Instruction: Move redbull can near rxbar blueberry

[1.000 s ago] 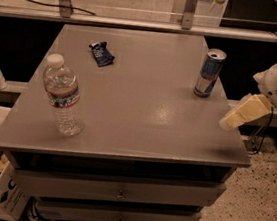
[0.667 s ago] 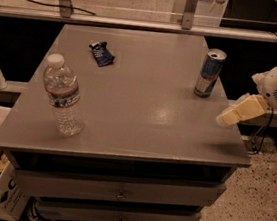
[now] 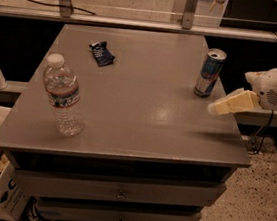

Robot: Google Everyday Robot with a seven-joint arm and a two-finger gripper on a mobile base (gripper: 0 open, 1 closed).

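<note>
Camera view: redbull can (image 3: 209, 73) upright, table (image 3: 141, 128) right side; gripper (image 3: 218, 108) beside it, apart, jaw state untellable; rxbar blueberry (image 3: 101, 53) rear-left.

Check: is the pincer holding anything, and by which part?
Nothing is held. The pincer hangs over the table's right edge, beside the can, not touching it.

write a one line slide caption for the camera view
The gripper hovers at the table edge beside the upright redbull can; the rxbar blueberry lies across the table toward the back.
</note>
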